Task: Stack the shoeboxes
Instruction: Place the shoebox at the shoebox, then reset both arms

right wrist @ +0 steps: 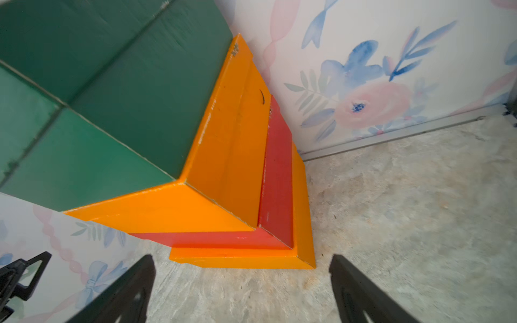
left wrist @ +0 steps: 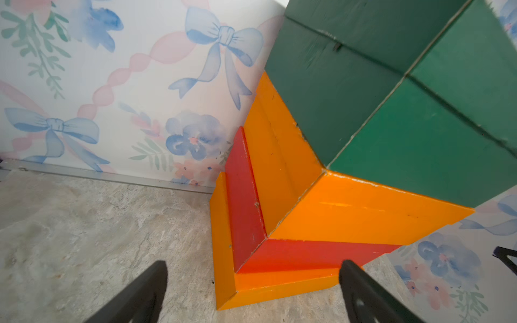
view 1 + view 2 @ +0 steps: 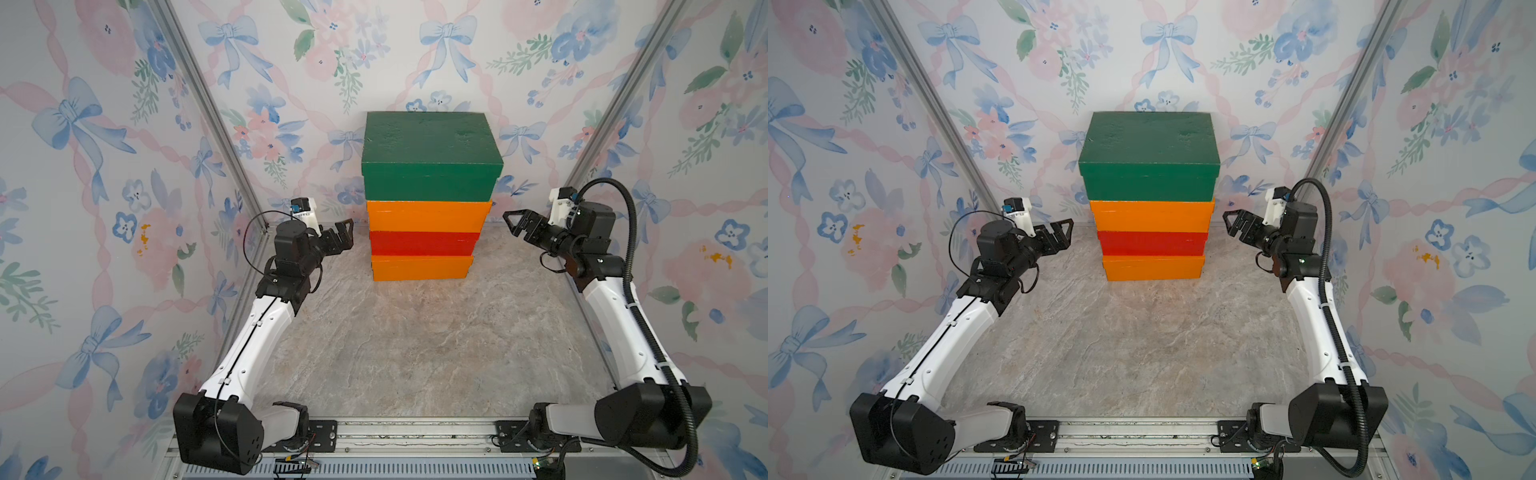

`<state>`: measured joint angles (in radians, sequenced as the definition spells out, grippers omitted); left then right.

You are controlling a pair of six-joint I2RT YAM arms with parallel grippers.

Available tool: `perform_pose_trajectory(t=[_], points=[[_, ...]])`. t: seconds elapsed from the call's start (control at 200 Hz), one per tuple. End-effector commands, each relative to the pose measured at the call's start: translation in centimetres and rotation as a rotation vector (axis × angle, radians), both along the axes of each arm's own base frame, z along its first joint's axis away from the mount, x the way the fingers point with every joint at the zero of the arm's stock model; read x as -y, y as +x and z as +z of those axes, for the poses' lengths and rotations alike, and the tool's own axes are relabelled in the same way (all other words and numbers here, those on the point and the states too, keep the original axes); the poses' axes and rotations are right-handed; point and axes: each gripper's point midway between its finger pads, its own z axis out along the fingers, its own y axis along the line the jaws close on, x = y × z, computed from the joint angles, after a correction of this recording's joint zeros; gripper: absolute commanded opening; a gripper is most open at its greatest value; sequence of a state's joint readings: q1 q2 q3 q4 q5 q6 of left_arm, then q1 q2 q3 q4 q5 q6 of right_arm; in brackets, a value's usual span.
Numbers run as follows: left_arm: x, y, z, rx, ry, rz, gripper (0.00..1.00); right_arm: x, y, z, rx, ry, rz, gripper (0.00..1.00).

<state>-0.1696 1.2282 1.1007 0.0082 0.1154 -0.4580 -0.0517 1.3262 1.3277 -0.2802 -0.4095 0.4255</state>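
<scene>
The four shoeboxes (image 3: 428,195) stand as one stack in the upper middle of both top views, on the stone-patterned table (image 3: 415,345) and near the flowered back wall (image 3: 374,62). The lower orange box (image 3: 422,268) lies on the table. On it lies the red box (image 3: 424,243), then the upper orange box (image 3: 428,216), and the dark green box (image 3: 430,141) is on top with its lid on. In the left wrist view the lower orange box shows a narrow ledge beyond the red box at the corner.

The left gripper (image 3: 345,232) is just left of the stack in the frame, beside the upper orange and red boxes, and does not touch them. Its jaws are wide apart and hold nothing. Its dark fingers (image 2: 148,290) appear at the lower edge of the left wrist view. The right gripper (image 3: 512,224) is just right of the stack, also apart from it. Its jaws are spread and empty too.
</scene>
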Motion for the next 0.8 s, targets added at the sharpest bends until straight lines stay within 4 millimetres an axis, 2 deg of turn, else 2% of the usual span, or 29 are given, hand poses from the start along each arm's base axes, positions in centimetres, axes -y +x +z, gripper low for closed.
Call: perform_pose_trajectory(t=[0.0, 0.19, 0.305, 0.32, 0.34, 0.515, 0.67, 0.795], points=[[-1.1, -0.6, -1.5, 0.008, 0.051, 0.053, 0.98, 1.0, -0.4, -1.6, 0.013, -0.075, -0.029, 0.97], [-0.9, -2.5, -5.2, 0.037, 0.110, 0.077, 0.98, 1.5, -1.3, -5.5, -0.065, -0.127, -0.038, 0.97], [-1.0, -3.8, -7.6, 0.051, 0.190, 0.120, 0.98, 1.7, -2.1, -7.4, -0.053, -0.170, -0.046, 0.97], [-1.0, -3.9, -7.4, 0.065, 0.195, 0.128, 0.98, 1.8, -2.2, -7.7, -0.051, -0.172, -0.049, 0.97], [-1.3, -4.2, -8.9, 0.042, 0.213, 0.139, 0.98, 1.8, -2.4, -8.1, -0.051, -0.179, -0.053, 0.97], [-1.9, -6.2, -11.7, 0.086, 0.263, 0.212, 0.98, 1.9, -3.7, -11.4, -0.085, -0.262, -0.071, 0.97], [-3.0, -6.8, -14.1, 0.044, 0.320, 0.276, 0.98, 1.6, -4.4, -13.8, -0.114, -0.320, -0.068, 0.97], [-3.8, -7.5, -15.5, 0.021, 0.367, 0.314, 0.98, 2.4, -5.1, -16.0, -0.134, -0.417, -0.116, 0.97]])
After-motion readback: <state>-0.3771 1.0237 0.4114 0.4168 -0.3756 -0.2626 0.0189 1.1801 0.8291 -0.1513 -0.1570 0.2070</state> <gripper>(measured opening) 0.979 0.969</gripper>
